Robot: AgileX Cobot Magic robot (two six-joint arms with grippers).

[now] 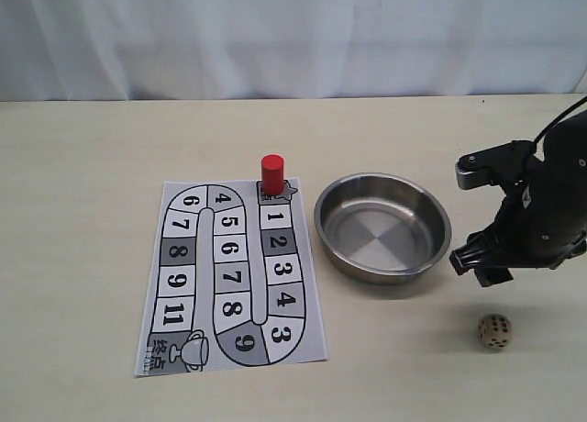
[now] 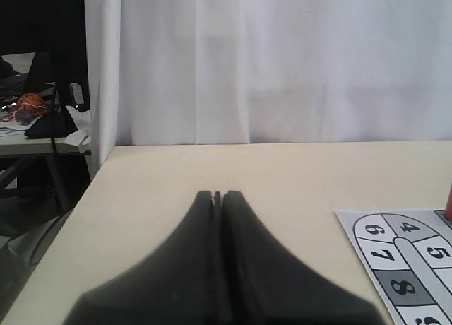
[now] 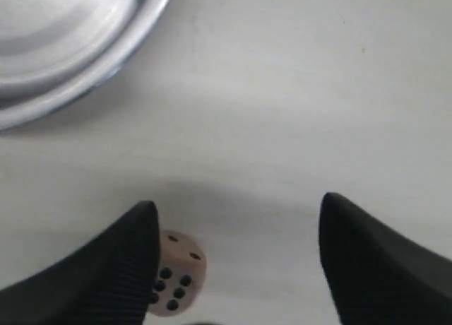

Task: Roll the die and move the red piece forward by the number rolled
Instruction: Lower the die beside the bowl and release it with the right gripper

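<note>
Right, the die sits on the bare counter, near the steel bowl and outside it. Right claw hangs just above it, spread wide, gripping nothing. Red piece stands upright at the board's start square, next to square 1. Left claw is pinched closed and empty, well above the counter by the board's edge.
</note>
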